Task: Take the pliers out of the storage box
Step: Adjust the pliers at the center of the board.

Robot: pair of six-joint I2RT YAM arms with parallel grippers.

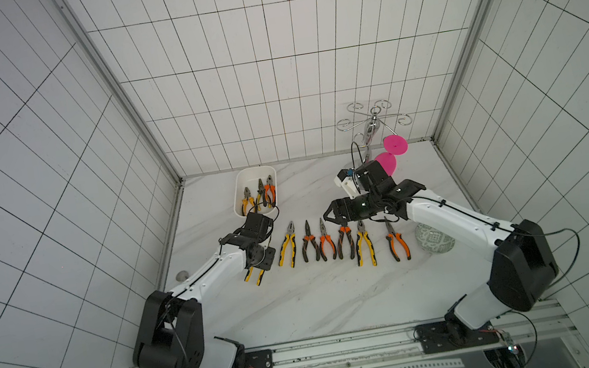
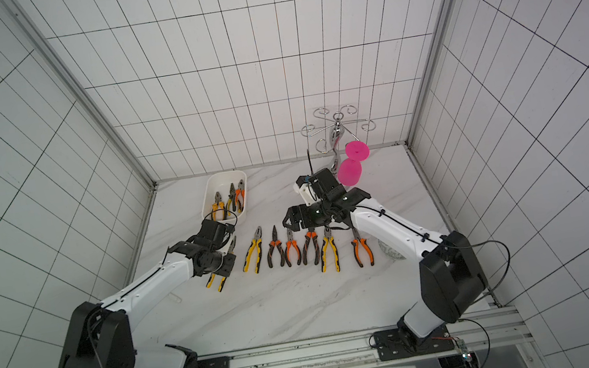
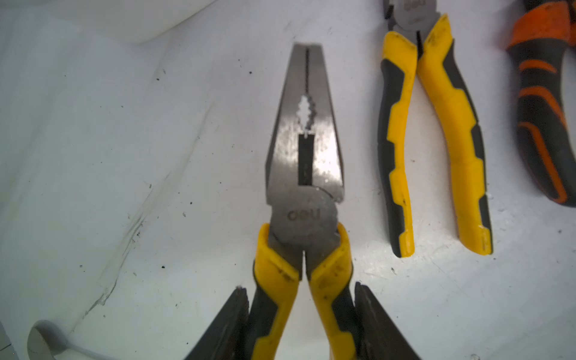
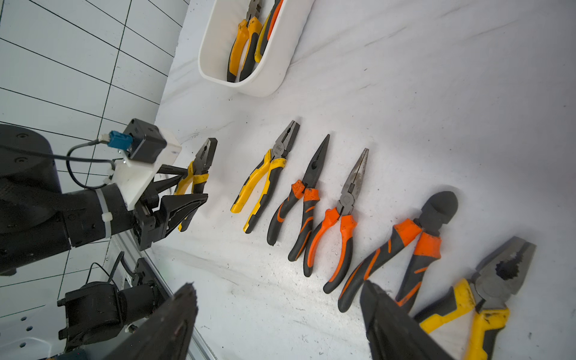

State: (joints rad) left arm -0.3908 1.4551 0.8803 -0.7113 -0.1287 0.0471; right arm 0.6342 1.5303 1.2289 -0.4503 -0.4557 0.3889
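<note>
Yellow-and-black handles of one pair of blunt-nosed steel pliers [image 3: 305,162] are pinched between the left gripper's [image 3: 299,286] two black fingers [image 3: 237,314], which press on them from both sides. The grey nose sticks out past the fingertips; whether it rests on the white marble-patterned table [image 1: 323,300] I cannot tell.

Just beside those fingers, toward the right gripper [image 4: 277,285], six more pliers [image 4: 347,198] lie in a row on the table, noses pointing away from the robot: two yellow-and-black, four orange-and-black. The right gripper hangs over the middle of this row with its fingers spread wide and nothing between them.

Beyond the left fingertips stands the white plastic rectangular tub [image 1: 241,185] with rounded corners. Three pliers [image 1: 245,194] lie in it, two with yellow handles and one with orange. In both top views the left wrist covers the tub's near corner.

Behind the right fingers, near the row's end, a round green patterned disc [image 1: 434,243] lies partly under the right arm. Past them, at the table's far edge, a pink plastic goblet [image 1: 388,164] is beside a chrome wire rack [image 1: 375,120].
</note>
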